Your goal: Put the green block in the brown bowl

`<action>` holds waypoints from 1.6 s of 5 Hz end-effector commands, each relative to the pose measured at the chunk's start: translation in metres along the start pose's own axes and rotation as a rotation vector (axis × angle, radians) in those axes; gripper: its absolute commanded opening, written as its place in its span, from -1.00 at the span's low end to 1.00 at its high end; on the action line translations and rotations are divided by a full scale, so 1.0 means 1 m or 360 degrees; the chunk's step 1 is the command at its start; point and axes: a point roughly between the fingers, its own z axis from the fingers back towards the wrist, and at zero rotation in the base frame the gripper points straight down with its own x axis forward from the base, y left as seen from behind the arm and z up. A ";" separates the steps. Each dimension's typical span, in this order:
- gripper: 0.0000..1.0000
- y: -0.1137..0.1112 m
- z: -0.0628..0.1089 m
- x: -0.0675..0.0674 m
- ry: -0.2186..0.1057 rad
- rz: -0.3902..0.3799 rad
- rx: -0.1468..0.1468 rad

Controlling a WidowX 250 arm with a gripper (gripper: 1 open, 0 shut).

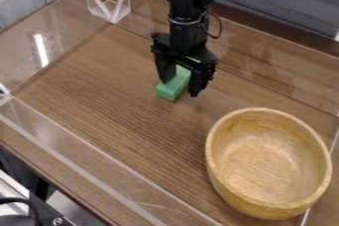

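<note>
1. The arm [187, 2] comes down from the top of the view, black and nearly upright, with its wrist straight over the middle of the desk [93, 101].
2. The fingers [183, 79] point straight down and stand apart, one on each side of the block [169, 89], with their tips low, near the wood.
3. I cannot tell whether either finger touches the block; nothing shows it lifted, and it looks to lie flat on the desk.
4. The block is small and bright green. Only its lower near end shows plainly, since the black fingers cover its upper part.
5. The bowl [269, 163] sits near the right corner of the desk, well apart from the block, light wood with a thick rim and nothing inside it. Its right edge runs almost to the border of the view.
6. A clear wall [79, 166] rings the desk. Glare makes its edges hard to follow, and the near left corner is cut off.
7. At the far left a small clear folded stand [107, 3] rests by the wall; its shape is hard to make out.
8. The top of the arm is cut off by the frame.
9. I can read no writing or label anywhere.
</note>
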 end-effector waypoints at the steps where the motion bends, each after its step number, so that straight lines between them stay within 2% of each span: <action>1: -1.00 0.004 0.000 0.004 -0.0034 0.0004 -0.0002; 2: -1.00 0.002 0.003 0.001 -0.0025 0.0008 -0.0009; 3: 1.00 0.001 0.003 0.001 -0.0012 0.0009 -0.0010; 4: 1.00 0.000 0.003 0.001 0.0002 0.0011 -0.0012; 5: -1.00 -0.001 0.005 0.000 0.0011 0.0015 -0.0016; 8: -1.00 -0.003 0.011 -0.003 0.0048 0.0019 -0.0025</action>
